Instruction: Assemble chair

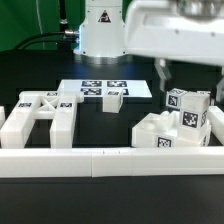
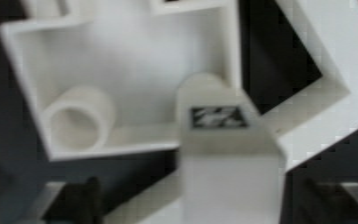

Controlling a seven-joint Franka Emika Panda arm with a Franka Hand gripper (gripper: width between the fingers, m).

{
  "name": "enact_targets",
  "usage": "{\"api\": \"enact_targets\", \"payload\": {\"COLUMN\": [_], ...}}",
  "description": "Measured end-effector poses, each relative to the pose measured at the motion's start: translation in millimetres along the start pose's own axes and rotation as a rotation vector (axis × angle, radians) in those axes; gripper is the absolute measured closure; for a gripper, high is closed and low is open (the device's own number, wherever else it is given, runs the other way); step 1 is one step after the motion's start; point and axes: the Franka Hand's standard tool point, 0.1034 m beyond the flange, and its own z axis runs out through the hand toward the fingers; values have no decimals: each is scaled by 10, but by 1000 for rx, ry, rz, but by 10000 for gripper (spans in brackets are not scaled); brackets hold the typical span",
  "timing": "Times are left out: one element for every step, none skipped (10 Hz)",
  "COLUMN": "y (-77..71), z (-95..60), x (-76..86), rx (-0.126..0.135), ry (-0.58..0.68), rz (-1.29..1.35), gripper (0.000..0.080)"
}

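The chair [image 1: 165, 135] is in loose white pieces — a tagged cluster of slabs and posts at the exterior view's right, a flat frame [image 1: 40, 115] at its left, a small block [image 1: 113, 98] between

Arm [image 1: 172, 30] low at the exterior view's right, fingers [image 1: 162, 72] pointing down, spread apart

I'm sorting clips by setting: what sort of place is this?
Probably a robotics lab bench: a robot arm over a black table, a marker board, and white chair parts bearing square tags.
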Motion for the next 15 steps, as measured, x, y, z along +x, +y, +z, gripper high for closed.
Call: {"api": "enact_targets", "payload": {"y": [157,280,297,287,288,290,308,460,668,961,1282,1443,1402,1397,1406], "z": [-81,-108,-89,-83,-82,-85,-92,-46,6,94,225,352,350,341,351], "x": [10,22,18,17,17,26,55,61,57,64,47,17,17,22,17], "rx": [5,2,-7,-7,-7,-5,3,19,20,17,1,-13,-10,-9,-11], "ry": [9,11,0,1,1,4,19,40,55,83,110,117,110,112,110], "rz": [-67,-90,-64,-68,-68,-91,-138,-219,-315,-380,-405,-387,-388,-389,-388], "gripper": [170,156,156,151,151,151,151,151,151,151,151,151,151,151,151]}}
